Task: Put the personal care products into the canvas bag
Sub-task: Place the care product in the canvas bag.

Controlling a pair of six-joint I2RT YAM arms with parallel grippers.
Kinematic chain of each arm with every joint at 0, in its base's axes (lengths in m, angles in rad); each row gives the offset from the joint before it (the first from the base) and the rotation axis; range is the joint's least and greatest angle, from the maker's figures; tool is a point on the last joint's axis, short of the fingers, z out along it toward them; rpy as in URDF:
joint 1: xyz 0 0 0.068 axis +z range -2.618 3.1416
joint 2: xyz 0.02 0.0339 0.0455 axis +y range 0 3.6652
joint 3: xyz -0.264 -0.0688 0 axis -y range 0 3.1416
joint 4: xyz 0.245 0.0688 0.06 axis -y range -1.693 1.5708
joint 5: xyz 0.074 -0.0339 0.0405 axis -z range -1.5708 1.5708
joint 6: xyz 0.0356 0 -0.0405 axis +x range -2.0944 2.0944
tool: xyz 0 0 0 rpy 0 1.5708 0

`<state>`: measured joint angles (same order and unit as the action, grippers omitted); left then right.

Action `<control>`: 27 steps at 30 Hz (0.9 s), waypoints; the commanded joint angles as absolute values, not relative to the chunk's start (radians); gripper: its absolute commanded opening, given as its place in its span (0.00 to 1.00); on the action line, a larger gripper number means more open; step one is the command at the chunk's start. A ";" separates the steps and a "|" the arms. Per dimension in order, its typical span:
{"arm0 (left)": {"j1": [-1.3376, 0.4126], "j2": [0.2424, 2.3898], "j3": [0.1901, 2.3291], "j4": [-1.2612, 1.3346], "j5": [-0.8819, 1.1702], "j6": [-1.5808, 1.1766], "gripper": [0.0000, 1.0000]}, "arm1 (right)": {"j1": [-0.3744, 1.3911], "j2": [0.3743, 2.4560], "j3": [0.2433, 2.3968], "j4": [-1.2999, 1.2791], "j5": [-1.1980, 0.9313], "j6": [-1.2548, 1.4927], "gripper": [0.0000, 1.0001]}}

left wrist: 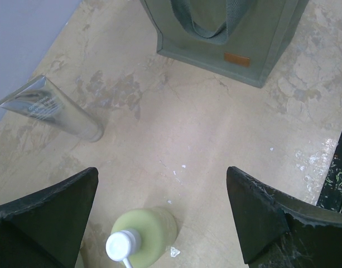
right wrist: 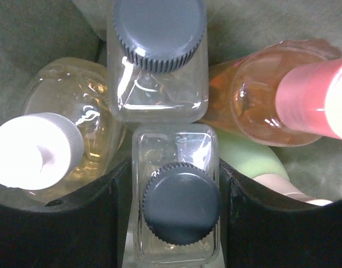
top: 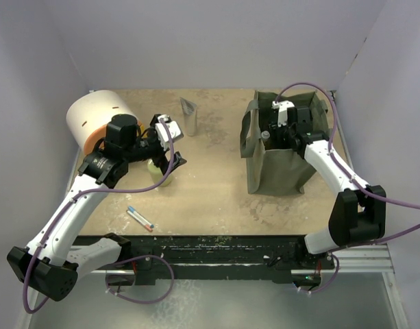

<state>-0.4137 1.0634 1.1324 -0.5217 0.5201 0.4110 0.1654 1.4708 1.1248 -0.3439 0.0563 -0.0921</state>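
Observation:
The olive canvas bag (top: 278, 171) stands at the right of the table. My right gripper (top: 283, 127) reaches down into it. Its jaws are opening around a clear bottle with a black cap (right wrist: 176, 206). Around it in the bag stand another clear black-capped bottle (right wrist: 157, 61), an amber bottle with a white cap (right wrist: 59, 145), an orange bottle (right wrist: 254, 100) and a pale green one (right wrist: 249, 159). My left gripper (left wrist: 162, 173) hangs wide open over a pale green pump bottle (left wrist: 145, 231) standing on the table. A silver-grey tube (left wrist: 53, 111) stands further back.
A white and orange domed box (top: 93, 120) sits at the back left beside my left arm. Two thin markers with red and blue ends lie near the front edge. The bag's strap handle (left wrist: 207, 22) faces the left wrist view.

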 commanded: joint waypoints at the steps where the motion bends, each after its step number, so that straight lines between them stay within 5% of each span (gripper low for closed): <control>1: -0.417 1.037 1.132 -0.509 0.530 0.429 0.99 | 0.156 1.468 1.202 -0.253 0.115 -0.139 0.59; 27: -0.417 0.999 1.105 -0.515 0.495 0.445 0.99 | 0.156 1.418 1.308 -0.326 0.106 -0.133 0.76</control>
